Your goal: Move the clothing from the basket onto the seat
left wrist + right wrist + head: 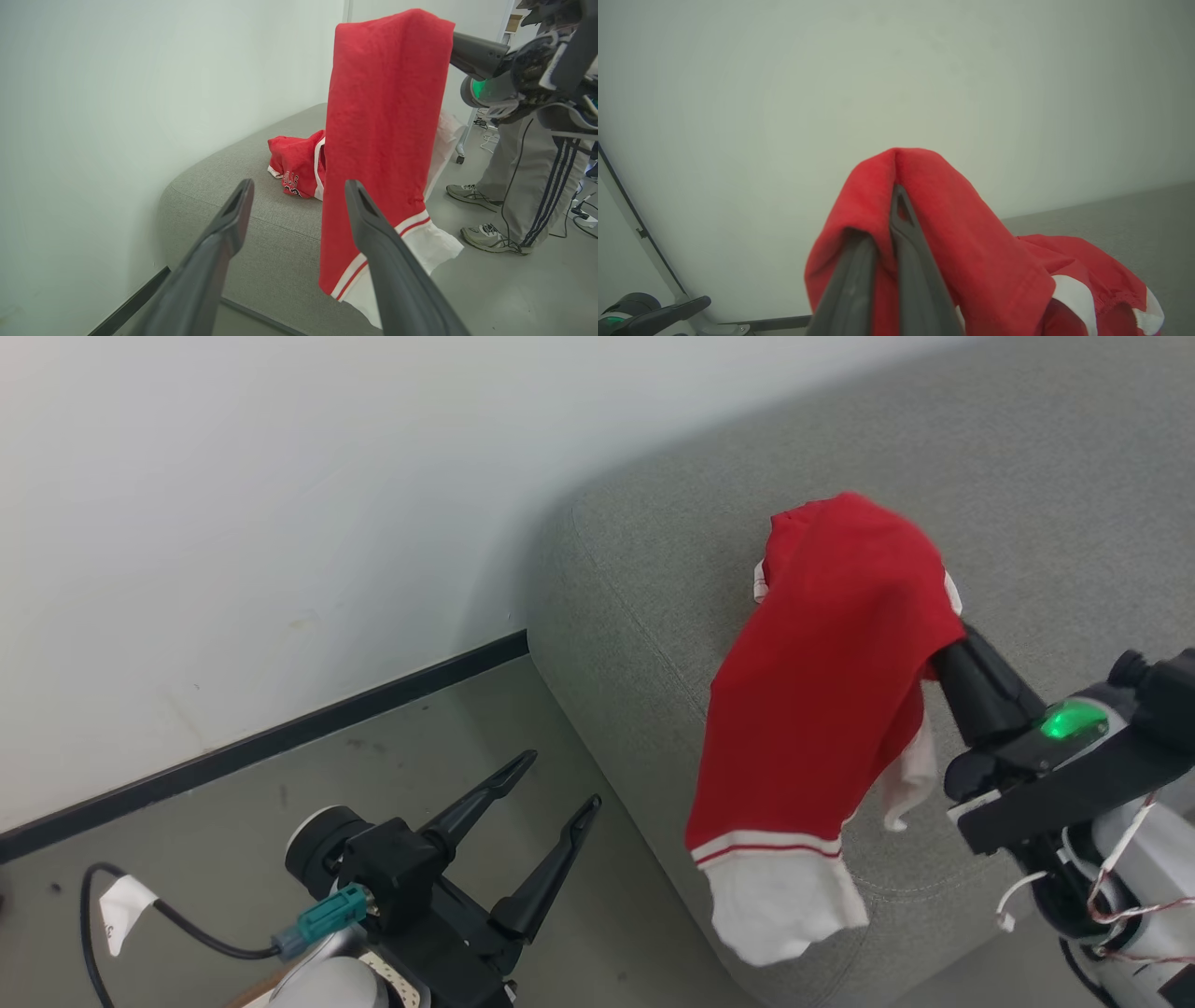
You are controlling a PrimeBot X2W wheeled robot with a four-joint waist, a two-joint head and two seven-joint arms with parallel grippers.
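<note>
A red garment with a white hem point(822, 709) point(383, 116) hangs in the air over the front edge of the grey seat point(653, 579) point(261, 210). My right gripper point(895, 196) is shut on its top fold, and its dark fingers point(980, 686) disappear under the cloth. A second red jersey with dark lettering point(299, 168) lies crumpled on the seat beyond it. Low beside the seat's corner, over the floor, my left gripper point(560, 782) point(300, 186) stands open and holds nothing. The basket is out of view.
A pale wall with a dark baseboard point(280, 737) runs behind and to the left of the seat. A person's legs in striped trousers and trainers point(528, 186) stand on the floor at the seat's far side. A black cable point(168, 915) trails by my left wrist.
</note>
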